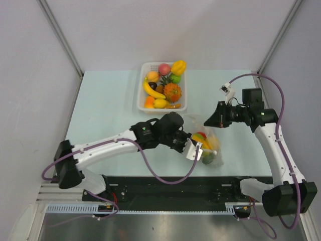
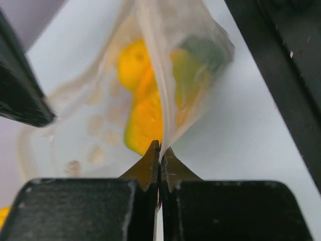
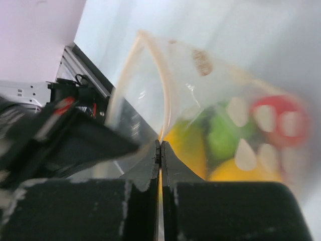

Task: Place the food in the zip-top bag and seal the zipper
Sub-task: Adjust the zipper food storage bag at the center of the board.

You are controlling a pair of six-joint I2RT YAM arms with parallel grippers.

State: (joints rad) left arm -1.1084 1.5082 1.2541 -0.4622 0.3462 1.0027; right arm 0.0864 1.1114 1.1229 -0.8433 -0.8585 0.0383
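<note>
The zip-top bag [image 1: 206, 144] is held up above the table between the two arms, with food [image 1: 201, 136] showing red, yellow and green through it. My left gripper [image 1: 192, 149] is at the bag's left edge, and in the left wrist view the gripper [image 2: 160, 148] is shut on a fold of the bag [image 2: 165, 75], with yellow-orange food [image 2: 143, 118] behind the plastic. My right gripper [image 1: 205, 122] is at the bag's far edge. In the right wrist view the gripper [image 3: 160, 146] is shut on the bag's rim, where the pale zipper [image 3: 168, 100] curves upward. Red food [image 3: 281, 120] and green food [image 3: 223, 135] sit inside.
A white slotted basket [image 1: 140, 90] at the back centre holds several more toy fruits, among them a banana [image 1: 152, 90] and an orange pineapple-like piece [image 1: 172, 92]. The black base rail [image 1: 170, 187] runs along the near table edge. The left arm [image 3: 75, 140] is a dark blur in the right wrist view.
</note>
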